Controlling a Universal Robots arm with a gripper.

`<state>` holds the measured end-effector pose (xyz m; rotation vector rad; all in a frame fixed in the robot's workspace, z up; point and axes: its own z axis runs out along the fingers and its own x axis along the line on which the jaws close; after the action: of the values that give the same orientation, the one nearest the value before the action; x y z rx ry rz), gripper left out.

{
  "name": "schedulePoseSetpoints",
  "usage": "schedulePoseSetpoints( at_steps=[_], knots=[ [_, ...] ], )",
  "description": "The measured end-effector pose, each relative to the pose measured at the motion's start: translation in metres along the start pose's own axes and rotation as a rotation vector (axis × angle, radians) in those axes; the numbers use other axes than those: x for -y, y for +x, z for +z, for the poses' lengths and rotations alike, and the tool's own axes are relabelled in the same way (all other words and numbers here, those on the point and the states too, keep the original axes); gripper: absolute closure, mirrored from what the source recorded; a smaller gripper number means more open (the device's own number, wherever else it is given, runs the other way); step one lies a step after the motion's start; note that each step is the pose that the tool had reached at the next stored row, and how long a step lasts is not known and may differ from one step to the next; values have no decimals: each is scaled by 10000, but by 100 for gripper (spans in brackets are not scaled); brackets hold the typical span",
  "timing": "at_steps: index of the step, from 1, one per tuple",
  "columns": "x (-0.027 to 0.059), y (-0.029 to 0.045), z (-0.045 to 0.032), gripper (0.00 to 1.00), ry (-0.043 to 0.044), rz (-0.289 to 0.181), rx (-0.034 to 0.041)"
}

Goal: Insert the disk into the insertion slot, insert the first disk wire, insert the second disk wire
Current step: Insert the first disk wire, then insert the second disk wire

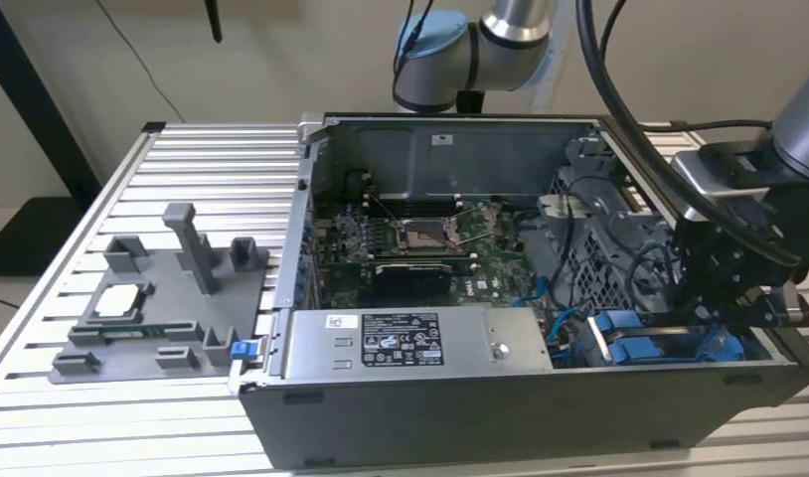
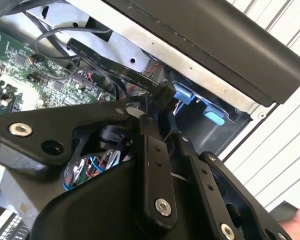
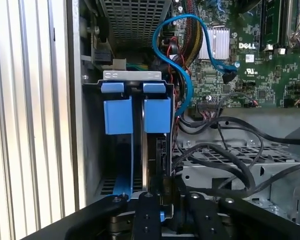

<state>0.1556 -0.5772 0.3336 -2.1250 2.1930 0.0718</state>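
while the gripper (image 3: pixel 162 189) hangs close over the slot (image 3: pixel 132 75), whether it is open or closed cannot be told. the disk (image 3: pixel 156 115), in its blue carrier, sits inside that slot. a black wire plug (image 2: pixel 163 94) lies just beyond the gripper; contact is unclear.

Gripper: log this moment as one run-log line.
gripper at grey metal drive bay with blue plastic tabs | black flat-cable connector near gripper tip | inside open grey computer case
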Motion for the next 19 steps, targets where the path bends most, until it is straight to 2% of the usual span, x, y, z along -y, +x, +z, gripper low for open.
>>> schedulePoseSetpoints(
  at_steps=[5,12,14,19],
  knots=[
    [6,-23,-233,0,1,0,-16],
    [13,-47,-474,0,1,-1,-17],
    [14,-51,-509,0,1,-1,-18],
    [14,-51,-512,0,1,-1,-16]
  ],
)
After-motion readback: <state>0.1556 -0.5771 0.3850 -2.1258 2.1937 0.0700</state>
